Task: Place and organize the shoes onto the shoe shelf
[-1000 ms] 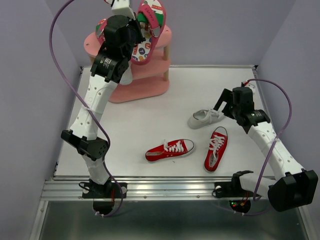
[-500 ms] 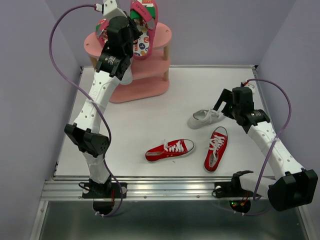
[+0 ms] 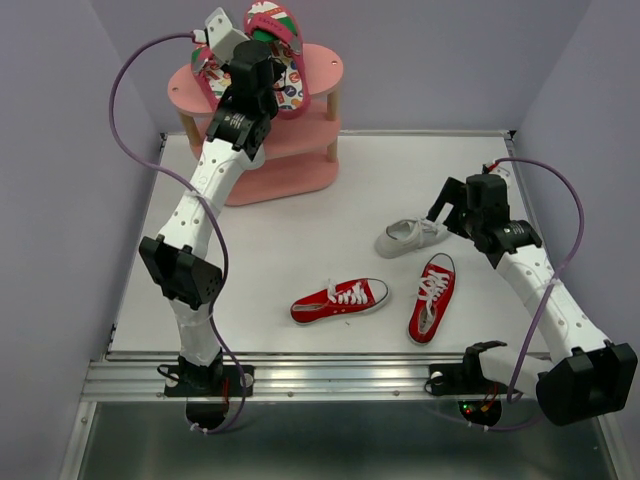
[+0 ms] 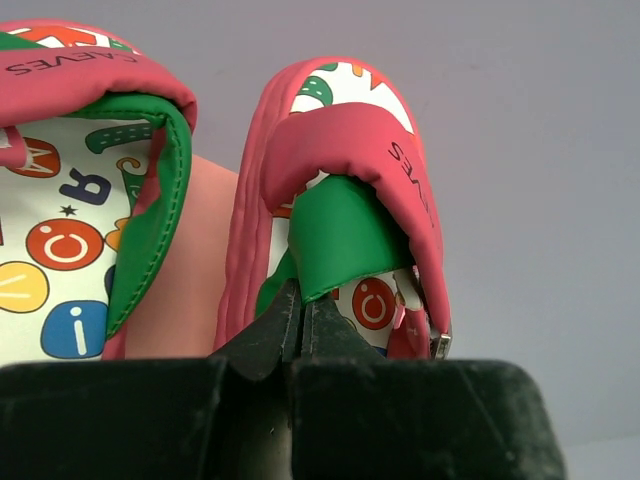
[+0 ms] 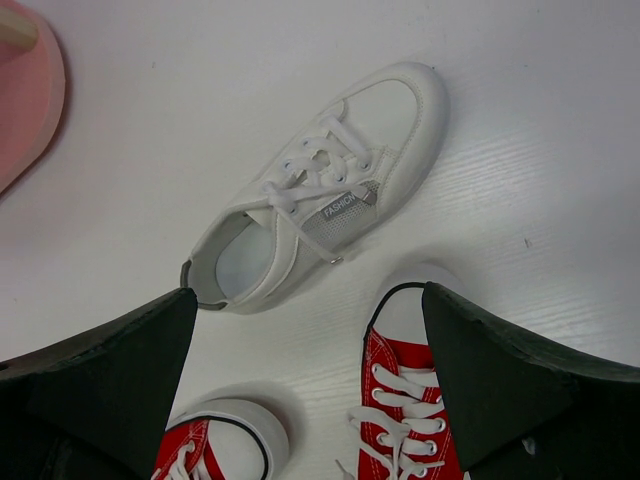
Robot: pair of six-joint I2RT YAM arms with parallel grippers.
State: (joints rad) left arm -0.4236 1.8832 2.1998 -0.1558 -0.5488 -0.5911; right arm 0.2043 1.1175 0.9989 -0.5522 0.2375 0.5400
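Note:
The pink shoe shelf [image 3: 322,68] stands at the back left. My left gripper [image 3: 262,62] is over its top board, shut on the green strap lining of a red flip-flop [image 3: 279,38]. In the left wrist view my left gripper [image 4: 300,318] holds that flip-flop [image 4: 345,190] beside the other flip-flop [image 4: 80,200], which lies on the top board [image 3: 203,62]. My right gripper [image 3: 447,212] hovers open and empty over one white sneaker [image 3: 410,237], also seen in the right wrist view [image 5: 320,190]. Two red sneakers [image 3: 340,300] [image 3: 432,297] lie on the table. The second white sneaker is on the shelf, partly hidden by my left arm.
The shelf's base board [image 5: 25,90] shows at the top left of the right wrist view. The red sneakers' toes [image 5: 410,410] [image 5: 215,445] lie just under my right gripper [image 5: 305,295]. Purple walls close in the table on three sides.
My left arm has carried the held flip-flop back and to the left, over the shelf's top board next to the other flip-flop. The right arm has not moved.

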